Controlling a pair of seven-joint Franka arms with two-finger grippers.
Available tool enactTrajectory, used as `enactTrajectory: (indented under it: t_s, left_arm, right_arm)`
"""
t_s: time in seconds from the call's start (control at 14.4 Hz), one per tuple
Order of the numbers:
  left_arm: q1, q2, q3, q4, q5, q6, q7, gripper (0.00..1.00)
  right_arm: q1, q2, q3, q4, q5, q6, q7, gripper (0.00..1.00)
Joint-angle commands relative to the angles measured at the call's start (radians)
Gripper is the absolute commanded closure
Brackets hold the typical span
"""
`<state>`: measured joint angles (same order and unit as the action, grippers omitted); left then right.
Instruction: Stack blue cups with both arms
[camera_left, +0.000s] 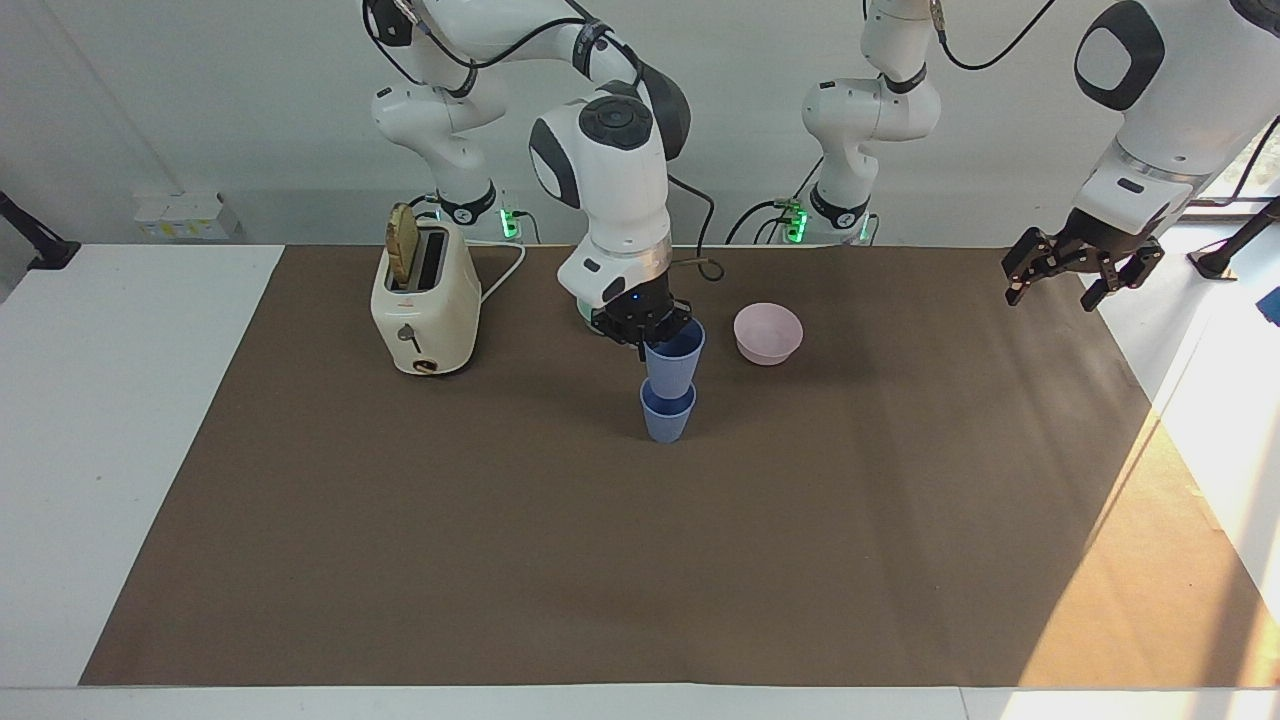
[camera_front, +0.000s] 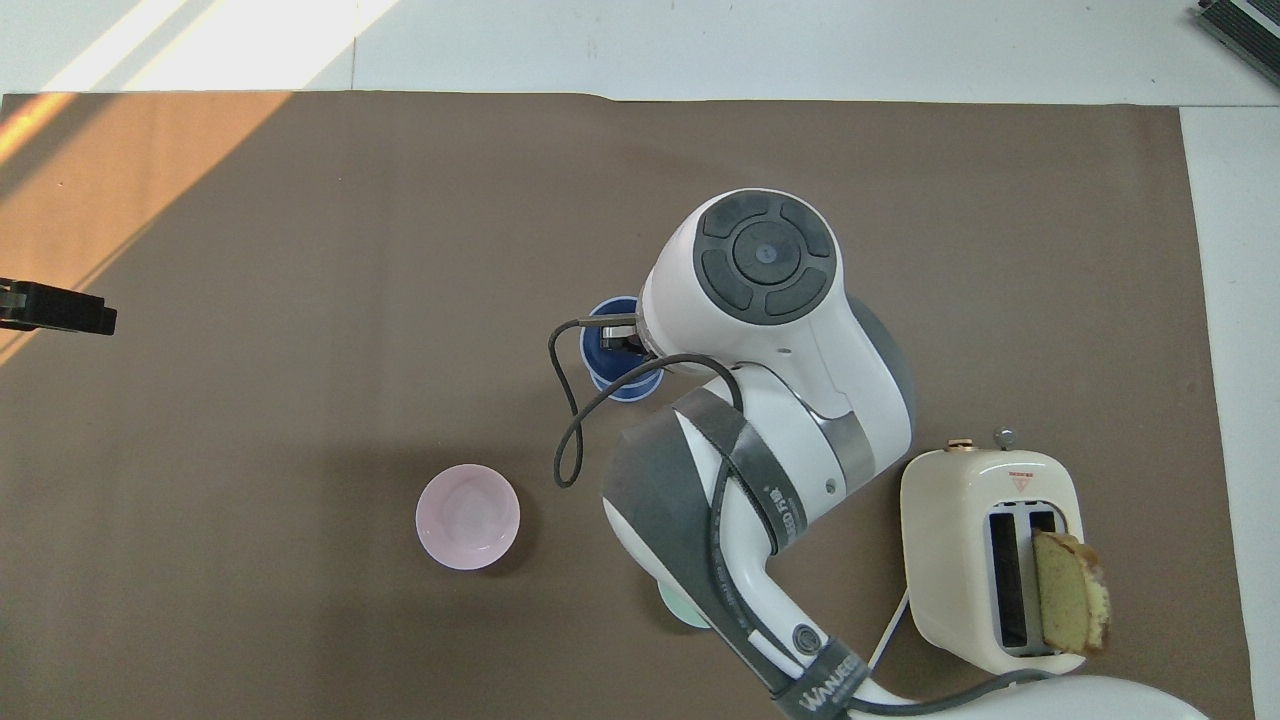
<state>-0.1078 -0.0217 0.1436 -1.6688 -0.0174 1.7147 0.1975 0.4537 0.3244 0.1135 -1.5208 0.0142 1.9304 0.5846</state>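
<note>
My right gripper pinches the upper cup by its rim, directly over the lower cup. If it's off-centre or tilted, it'll jam or tip the lower cup. Left gripper waits, spread.

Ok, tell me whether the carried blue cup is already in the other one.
Not yet. The right hand holds the carried blue cup upright by its rim, its base still above the mouth of the standing blue cup.

Bright, sharp, sunlight patch on mat
</note>
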Motion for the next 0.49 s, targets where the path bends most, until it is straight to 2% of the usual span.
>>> enactTrajectory:
  t_s: [0.0, 0.42]
  left_arm:
    - [0.008, 0.000, -0.006, 0.015, 0.022, -0.023, 0.002, 0.00]
    - [0.008, 0.000, -0.006, 0.015, 0.020, -0.023, 0.002, 0.00]
  right_arm:
    - [-0.001, 0.001, 0.002, -0.016, -0.010, 0.016, 0.024, 1.00]
    - [-0.003, -0.001, 0.002, -0.064, -0.011, 0.028, 0.023, 1.00]
